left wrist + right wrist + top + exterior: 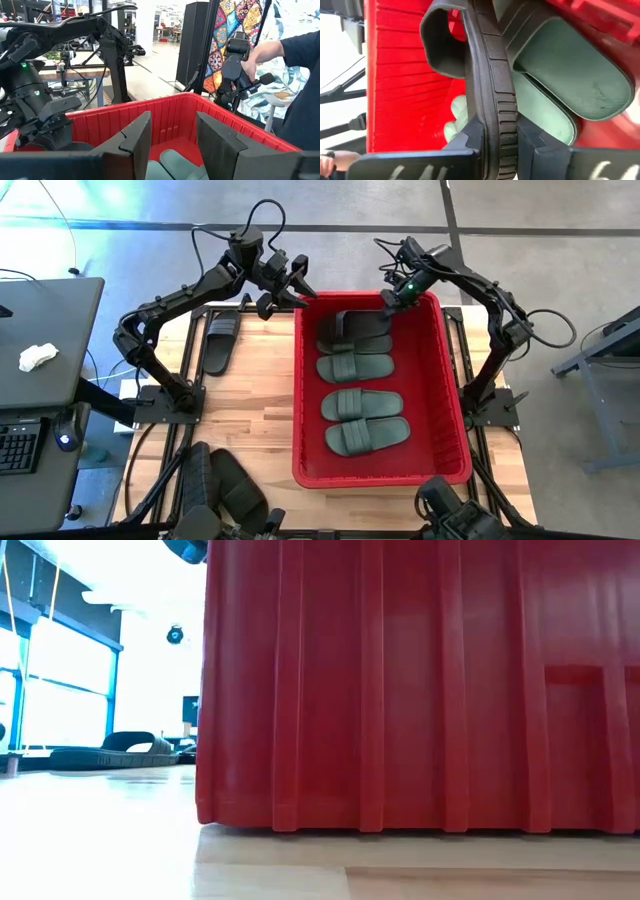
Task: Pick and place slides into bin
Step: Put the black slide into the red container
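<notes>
The red bin [380, 478] takes up the table's right half and holds several dark green slides [362, 405]. My right gripper [388, 305] hangs over the bin's far end, shut on a black slide [352, 323]. My left gripper [303, 292] hovers open at the bin's far left corner with nothing between its fingers [137, 137]. Another black slide [220, 340] lies flat on the wood left of the bin. Two more black slides [225, 485] lie at the near left. My right gripper pinches the black slide's sole [496, 107] between its two fingers [472, 137], which press on the sole's two faces. The fingers slant down from the far right. The slide is held roughly flat, its strap loop [440, 45] on top, above the green slides [570, 75]. I cannot tell whether it touches them.
The bin's tall red wall [420, 690] fills the low view, with bare wood in front and to its left. A desk with a keyboard [20, 445] stands left of the table. Beyond the table, a person's hand [260, 50] holds a device.
</notes>
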You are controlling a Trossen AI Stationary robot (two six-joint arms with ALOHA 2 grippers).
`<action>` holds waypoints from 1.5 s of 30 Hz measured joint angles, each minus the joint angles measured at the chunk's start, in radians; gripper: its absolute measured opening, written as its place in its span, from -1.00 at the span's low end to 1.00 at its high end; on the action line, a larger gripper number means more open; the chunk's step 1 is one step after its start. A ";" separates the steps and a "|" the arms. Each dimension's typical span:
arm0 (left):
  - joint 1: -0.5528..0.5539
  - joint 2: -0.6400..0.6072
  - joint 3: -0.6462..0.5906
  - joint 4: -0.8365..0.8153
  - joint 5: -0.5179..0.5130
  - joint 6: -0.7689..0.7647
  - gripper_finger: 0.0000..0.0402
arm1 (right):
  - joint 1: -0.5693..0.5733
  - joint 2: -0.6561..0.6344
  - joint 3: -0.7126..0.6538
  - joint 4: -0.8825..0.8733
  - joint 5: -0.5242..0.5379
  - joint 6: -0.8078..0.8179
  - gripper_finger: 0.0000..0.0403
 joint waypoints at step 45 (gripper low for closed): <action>-0.034 0.000 0.000 0.000 -0.020 0.037 -0.31 | 0.055 0.001 -0.001 0.072 0.292 0.276 -0.04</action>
